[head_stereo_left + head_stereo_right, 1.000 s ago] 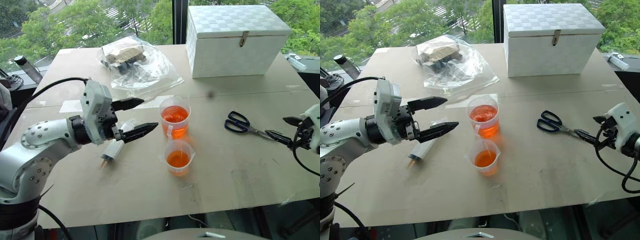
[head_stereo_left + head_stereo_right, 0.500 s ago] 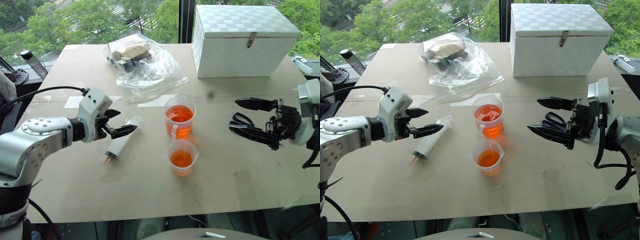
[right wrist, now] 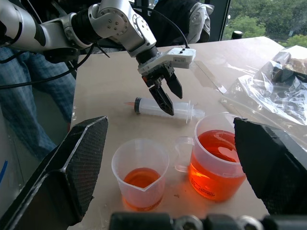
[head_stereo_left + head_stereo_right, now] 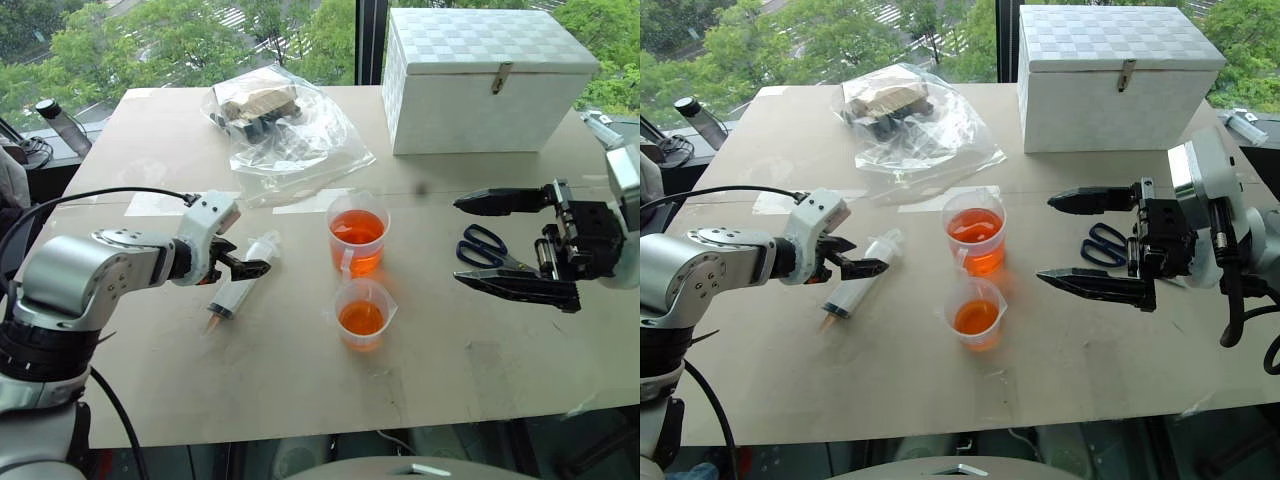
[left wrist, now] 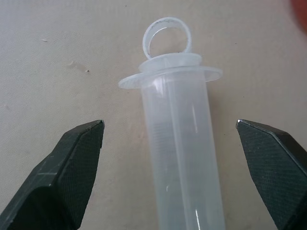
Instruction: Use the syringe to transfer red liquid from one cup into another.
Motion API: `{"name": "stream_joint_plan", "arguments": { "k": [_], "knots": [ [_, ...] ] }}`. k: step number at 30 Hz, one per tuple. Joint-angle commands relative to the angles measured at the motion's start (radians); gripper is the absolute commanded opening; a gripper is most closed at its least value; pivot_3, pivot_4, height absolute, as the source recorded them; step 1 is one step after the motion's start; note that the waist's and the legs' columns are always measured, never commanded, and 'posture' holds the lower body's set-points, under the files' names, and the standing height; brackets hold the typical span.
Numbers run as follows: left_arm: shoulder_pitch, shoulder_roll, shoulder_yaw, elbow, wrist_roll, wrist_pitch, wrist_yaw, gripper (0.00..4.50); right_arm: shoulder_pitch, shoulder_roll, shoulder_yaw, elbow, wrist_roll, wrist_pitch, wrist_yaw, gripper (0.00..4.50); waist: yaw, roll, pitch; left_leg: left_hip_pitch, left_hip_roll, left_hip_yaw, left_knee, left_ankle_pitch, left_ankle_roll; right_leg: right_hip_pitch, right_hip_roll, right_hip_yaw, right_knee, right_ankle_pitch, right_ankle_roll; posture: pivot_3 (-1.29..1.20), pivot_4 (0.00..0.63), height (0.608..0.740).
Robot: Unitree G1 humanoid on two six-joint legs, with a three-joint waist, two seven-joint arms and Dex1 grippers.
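Overhead, the syringe [image 4: 240, 288] lies flat on the table [image 4: 480, 350], left of the tall cup [image 4: 357, 235] and small cup [image 4: 363, 314]. The left gripper [image 4: 243, 262] straddles its barrel, spread. The right gripper [image 4: 510, 243] hovers spread beside the cups. From the left wrist, both fingers [image 5: 72, 172] stand clear of the barrel. Risk: closing off-centre could roll the syringe aside; the right arm could tip a cup.

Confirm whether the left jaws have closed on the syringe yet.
No: in the left wrist view the syringe lies on the table between open jaws of the left gripper, a gap each side.
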Motion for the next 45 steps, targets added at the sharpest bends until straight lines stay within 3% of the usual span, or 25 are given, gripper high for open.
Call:
{"name": "stream_joint_plan", "arguments": {
  "k": [1, 10, 15, 21, 24, 27, 28, 32, 35, 37, 41, 45],
  "knots": [
    [-0.059, -0.001, -0.032, 0.011, 0.020, 0.064, -0.005, 4.50, 0.001, -0.014, -0.009, -0.016, 0.008, -0.013, -0.009, 4.44, 0.000, 0.000, 0.000, 0.000, 0.000, 0.000, 0.000, 0.000, 0.000, 0.000, 0.000, 0.000, 0.000, 0.000, 0.000, 0.00, 0.150, 0.740],
    [-0.232, -0.014, -0.222, 0.147, 0.074, 0.130, -0.079, 4.50, -0.010, 0.000, 0.019, -0.006, -0.012, -0.037, -0.014, 4.44, 0.001, -0.001, 0.001, -0.001, 0.000, 0.000, 0.001, 0.000, 0.000, -0.001, 0.001, 0.000, 0.001, 0.000, 0.000, 0.00, 0.150, 0.740],
    [-0.316, -0.017, -0.373, 0.236, 0.158, 0.070, -0.139, 4.50, -0.006, 0.002, 0.018, -0.011, -0.009, -0.044, -0.024, 4.44, 0.001, -0.001, 0.000, -0.001, 0.000, 0.000, 0.001, 0.000, 0.000, -0.001, 0.001, 0.000, 0.001, 0.000, 0.000, 0.00, 0.150, 0.740],
    [-0.393, -0.069, -0.443, 0.328, 0.218, 0.035, -0.191, 4.50, 0.012, 0.011, 0.013, -0.035, 0.007, -0.046, -0.065, 4.44, 0.009, 0.001, 0.000, 0.001, 0.000, -0.001, 0.002, 0.000, 0.000, 0.000, 0.001, -0.001, 0.004, 0.000, 0.000, 0.00, 0.150, 0.740],
    [-0.407, -0.079, -0.456, 0.343, 0.241, 0.032, -0.209, 3.25, 0.015, 0.011, 0.009, -0.042, 0.019, -0.044, -0.079, 4.50, 0.008, 0.001, 0.000, 0.002, -0.001, -0.001, 0.003, -0.002, 0.004, 0.000, 0.001, -0.001, 0.008, 0.000, 0.000, 0.00, 0.150, 0.740],
    [-0.409, -0.080, -0.456, 0.347, 0.265, 0.023, -0.231, 1.64, 0.018, 0.008, 0.006, -0.046, 0.030, -0.043, -0.091, 4.50, 0.007, 0.001, 0.000, 0.002, -0.001, -0.001, 0.003, -0.002, 0.004, 0.000, 0.000, -0.001, 0.008, 0.000, 0.000, 0.00, 0.150, 0.740],
    [-0.410, -0.079, -0.445, 0.347, 0.267, 0.023, -0.238, 1.41, 0.018, 0.007, 0.007, -0.045, 0.031, -0.043, -0.094, 4.50, 0.008, 0.001, 0.000, 0.002, -0.001, -0.001, 0.004, -0.002, 0.004, 0.000, 0.000, -0.001, 0.008, 0.000, 0.000, 0.00, 0.150, 0.740],
    [-0.407, -0.066, -0.359, 0.328, 0.268, -0.007, -0.251, 1.38, 0.017, 0.007, 0.013, -0.044, 0.039, -0.043, -0.105, 4.50, 0.006, -0.001, 0.001, 0.000, -0.001, -0.001, 0.004, -0.001, 0.004, 0.000, 0.000, -0.001, 0.007, 0.000, 0.000, 0.00, 0.150, 0.740],
    [-0.430, -0.069, -0.229, 0.313, 0.253, -0.049, -0.238, 1.38, 0.014, 0.004, 0.015, -0.037, 0.037, -0.044, -0.104, 4.50, 0.001, -0.003, 0.001, -0.003, -0.001, -0.001, 0.004, 0.000, 0.000, -0.003, 0.000, -0.001, 0.007, 0.000, 0.000, 0.00, 0.150, 0.740],
    [-0.460, -0.072, -0.155, 0.320, 0.247, -0.071, -0.231, 1.38, 0.008, 0.003, 0.019, -0.029, 0.036, -0.043, -0.102, 4.50, -0.002, -0.004, 0.001, -0.014, -0.001, -0.002, 0.009, 0.001, 0.000, -0.014, 0.000, -0.001, 0.010, 0.000, 0.000, 0.00, 0.150, 0.740],
    [-0.555, -0.133, 0.043, 0.318, 0.198, -0.210, -0.223, 1.38, -0.027, 0.009, 0.041, 0.004, 0.026, -0.046, -0.093, 4.50, 0.000, -0.006, 0.003, -0.018, -0.001, -0.002, 0.012, 0.001, 0.000, -0.017, 0.000, -0.002, 0.011, 0.000, 0.001, 0.00, 0.150, 0.740],
    [-0.604, -0.269, 0.177, 0.273, 0.125, -0.339, -0.198, 1.38, -0.074, 0.040, 0.064, 0.057, -0.016, -0.069, -0.101, 4.50, 0.003, -0.006, 0.002, -0.018, -0.001, -0.001, 0.014, 0.001, 0.000, -0.016, 0.000, -0.002, 0.010, 0.000, 0.001, 0.00, 0.150, 0.740]
  ]
}}
